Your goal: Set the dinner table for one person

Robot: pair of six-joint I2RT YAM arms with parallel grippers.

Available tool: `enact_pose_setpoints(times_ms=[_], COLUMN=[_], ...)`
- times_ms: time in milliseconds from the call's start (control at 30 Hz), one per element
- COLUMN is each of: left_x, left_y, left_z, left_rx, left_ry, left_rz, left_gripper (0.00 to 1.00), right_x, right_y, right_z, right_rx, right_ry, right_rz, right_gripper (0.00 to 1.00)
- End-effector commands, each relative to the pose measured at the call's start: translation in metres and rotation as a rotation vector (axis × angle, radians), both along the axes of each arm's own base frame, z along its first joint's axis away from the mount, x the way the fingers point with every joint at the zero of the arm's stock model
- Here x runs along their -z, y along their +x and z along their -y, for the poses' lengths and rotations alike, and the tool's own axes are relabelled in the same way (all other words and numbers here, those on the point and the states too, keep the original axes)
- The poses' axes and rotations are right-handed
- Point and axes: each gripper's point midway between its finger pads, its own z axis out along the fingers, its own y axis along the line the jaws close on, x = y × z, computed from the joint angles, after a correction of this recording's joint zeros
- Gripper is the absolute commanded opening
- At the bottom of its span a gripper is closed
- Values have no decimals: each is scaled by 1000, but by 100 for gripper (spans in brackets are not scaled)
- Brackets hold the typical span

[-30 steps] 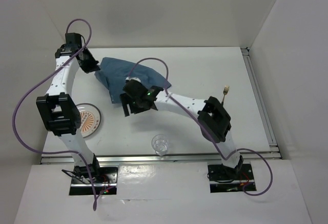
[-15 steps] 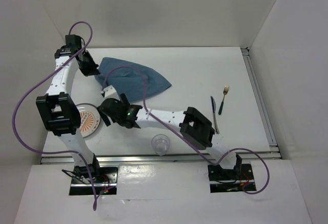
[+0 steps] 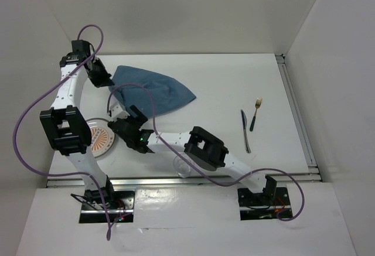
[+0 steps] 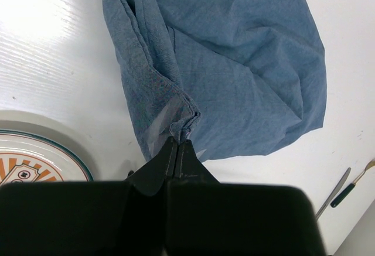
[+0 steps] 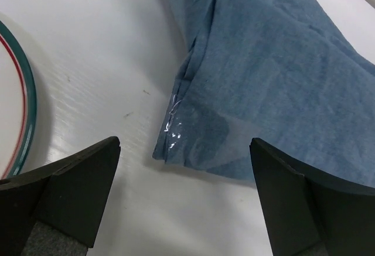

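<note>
The blue cloth placemat point(image 3: 153, 92) lies crumpled at the far left of the white dinner table point(image 3: 228, 80). My left gripper point(image 3: 103, 78) is shut on a bunched fold at the cloth's far-left edge point(image 4: 183, 128). My right arm reaches across to the left. Its gripper point(image 3: 119, 115) stands open just above the table, and the cloth's near-left corner point(image 5: 196, 142) lies just ahead of the gap between its fingers point(image 5: 76, 191). Nothing is gripped there. The right gripper point(image 5: 184, 177) is wide apart in its own view.
A patterned plate point(image 3: 99, 139) sits at the near left, beside the right gripper, and its rim point(image 5: 23, 92) shows in the right wrist view. A clear glass point(image 3: 181, 165) stands at the near edge, partly under the right arm. A fork point(image 3: 256, 112) and knife point(image 3: 245, 132) lie at right.
My right arm has swung left from the cloth's middle to its near-left corner, and its jaws have opened wider. The left gripper has kept its hold with little movement.
</note>
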Motion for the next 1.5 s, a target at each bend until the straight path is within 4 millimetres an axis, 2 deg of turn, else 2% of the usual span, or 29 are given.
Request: enact_pose_setpoints(times_ms=[0,67,100,200,333,367,467,500,533,567,600,633,700,733,800,833,900,933,1033,1067,1100,1133,1167,1267,1300,1367,1400,1433,1467], left_x=[-34,-35,-35,-35,-36,-36,-36,-36,-36,-39,-39,-44,-44,-48,-48,-44,-45,-45,-39,-37,-29,-26,-32,-23,-23,-26,-30,-22,-41], left_y=[3,3,3,3,0,0,0,0,0,2,2,4,6,8,10,11,10,6,-9,-14,-20,-24,-30,-42,-46,-41,-37,-30,-15], left_z=[4,6,8,8,8,7,7,7,7,6,2,2,1,-1,-4,-4,-2,1,9,10,11,12,17,48,54,65,73,77,75], left_rx=[28,34,39,39,39,34,34,34,34,34,25,25,25,24,22,21,33,41,57,56,55,55,67,123,137,157,171,177,181], left_ry=[-19,-27,-35,-35,-35,-27,-27,-27,-27,-25,-25,-22,-22,-28,-38,-40,-67,-80,-105,-106,-111,-112,-123,-193,-194,-188,-187,-193,-184], left_rz=[85,87,88,88,88,87,87,87,87,97,98,109,111,123,126,115,121,118,111,103,85,84,102,101,98,120,121,90,135], left_gripper=[0,0,0,0,0,0,0,0,0,0,0,0,0,0,0,0,0,0,0,0,0,0,0,0,0,0,0,0,0], right_x=[-34,-23,-29,-27,-43,-42,-62,-80,-75,-81,-105,-98,-108,-120,-134,-147,-150,-159,-159,-159,-170,-157,-157,-153,-153,-146,-153,-158,-158], right_y=[22,28,30,39,43,43,43,47,45,49,46,46,44,45,40,41,37,36,23,21,16,19,20,13,18,22,33,39,47], right_z=[-5,-1,2,8,13,13,17,22,26,33,38,47,62,86,101,127,144,167,187,209,220,232,253,291,302,315,324,328,332], right_rx=[47,70,96,126,123,123,132,142,141,152,154,144,134,140,89,98,57,55,26,71,86,115,168,242,250,266,272,267,268], right_ry=[74,58,68,62,92,105,117,143,124,136,164,127,124,124,147,165,177,187,160,138,153,119,148,215,241,245,274,286,287], right_rz=[102,101,112,123,154,159,173,184,177,176,187,170,149,137,110,85,32,30,18,30,46,30,17,-22,-32,-66,-72,-75,-87], right_gripper=[99,97,94,87,58,43,13,0,0,0,0,0,0,0,0,0,0,0,0,0,0,0,0,0,0,0,0,0,0])
